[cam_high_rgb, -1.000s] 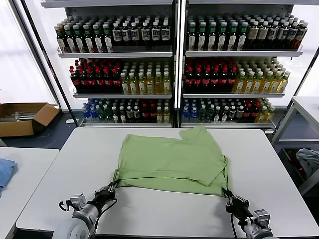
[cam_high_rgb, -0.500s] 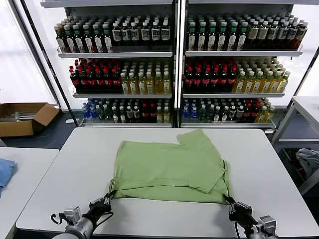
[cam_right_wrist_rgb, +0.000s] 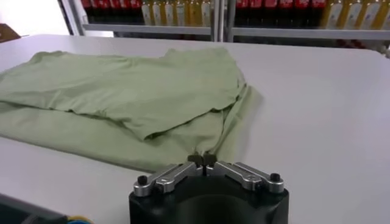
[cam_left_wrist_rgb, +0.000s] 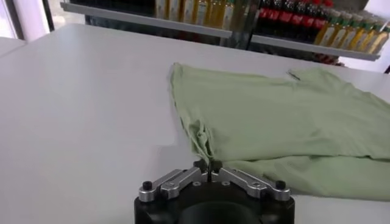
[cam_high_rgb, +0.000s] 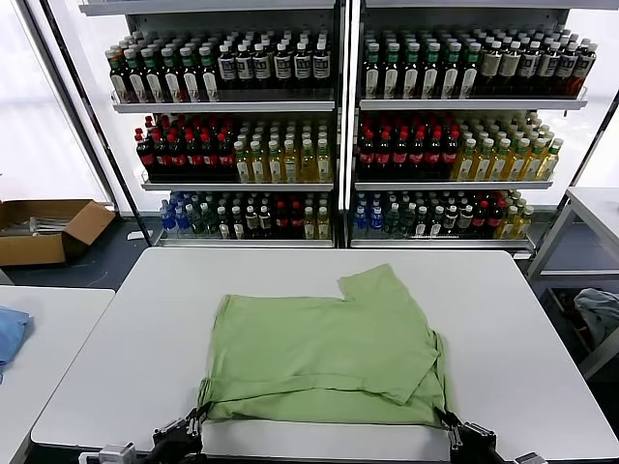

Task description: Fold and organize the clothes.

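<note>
A: Shirt (cam_high_rgb: 324, 348) lies on the white table (cam_high_rgb: 145, 319), near its front edge. Left gripper (cam_left_wrist_rgb: 208, 164) pinches the shirt's near-left corner; right gripper (cam_right_wrist_rgb: 203, 159) pinches the near-right corner, fingers pressed together.

B: Reason for the two-corner hold?

A: Probably to keep the hem taut for dragging or folding.

B: Obstructions?

A: None on the table. Bottle shelves (cam_high_rgb: 338, 126) behind it, cardboard box (cam_high_rgb: 44, 227) far left.

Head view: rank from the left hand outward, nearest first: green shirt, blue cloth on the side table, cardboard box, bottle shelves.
1. Light green cotton shirt: pinched in the left hand, table's near edge.
2. Light blue cloth: side table, far left.
3. Brown cardboard box: floor, back left.
4. Bottle shelves: behind the table.
</note>
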